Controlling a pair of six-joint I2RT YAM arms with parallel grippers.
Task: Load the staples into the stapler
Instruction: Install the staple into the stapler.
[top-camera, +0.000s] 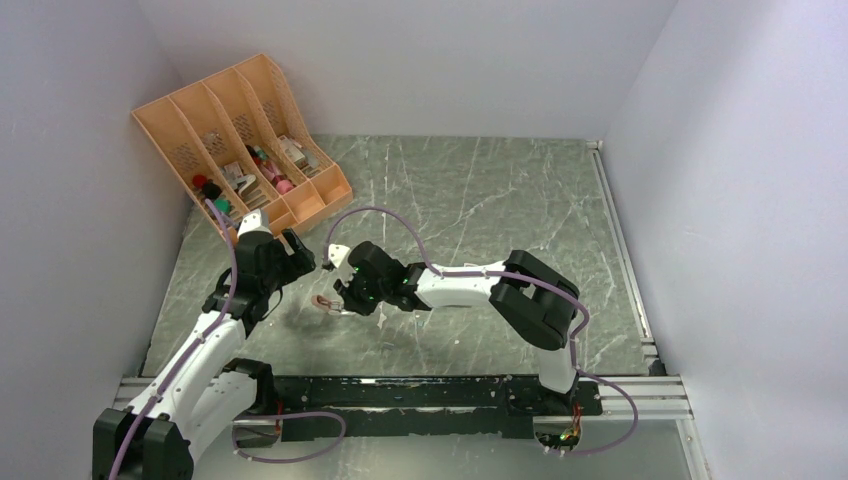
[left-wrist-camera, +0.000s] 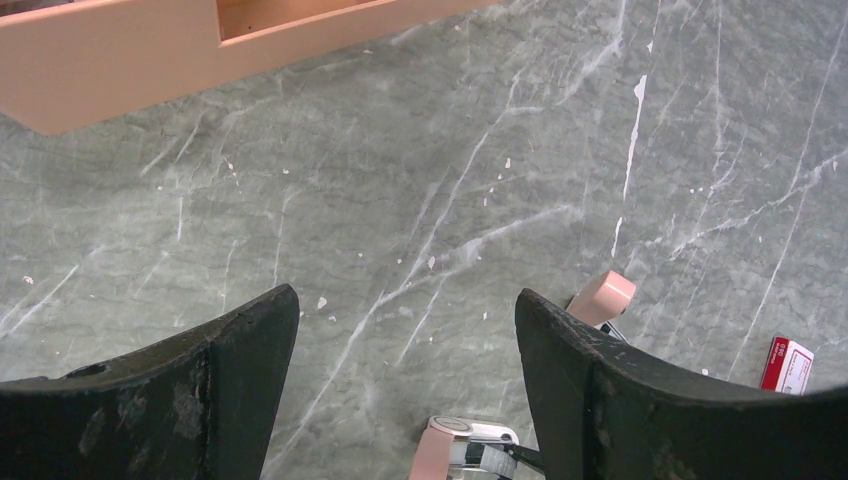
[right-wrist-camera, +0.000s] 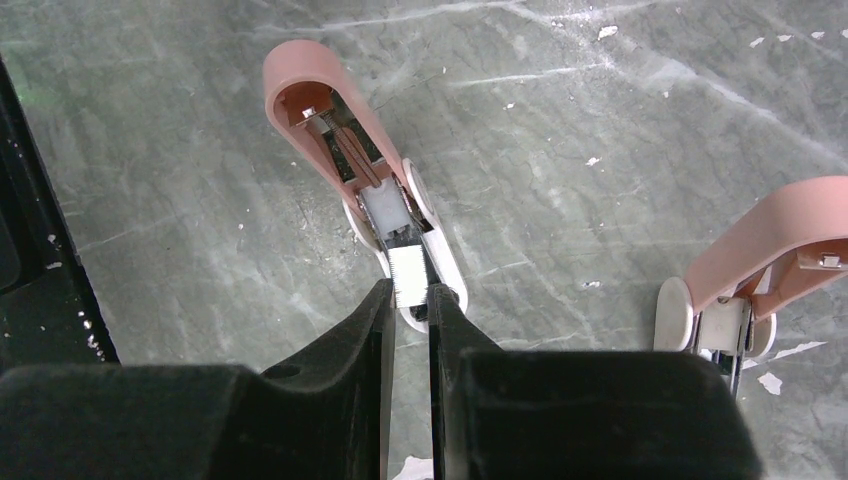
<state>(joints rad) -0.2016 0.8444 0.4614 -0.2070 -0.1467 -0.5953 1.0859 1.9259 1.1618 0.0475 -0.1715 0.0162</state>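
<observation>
Staples (right-wrist-camera: 408, 272) pinched in the right gripper (right-wrist-camera: 410, 293), at open stapler (right-wrist-camera: 335, 120).

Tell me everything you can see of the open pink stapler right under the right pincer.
The pink stapler lies on the grey marbled table, opened wide. Its rounded pink plastic lid is swung back, underside up, showing a spring and metal rod inside. Hinged to it is a white base with a metal channel facing up. The right pincer holds a silvery strip of staples at the channel's near end, seemingly touching it; nothing else touches the stapler.
</observation>
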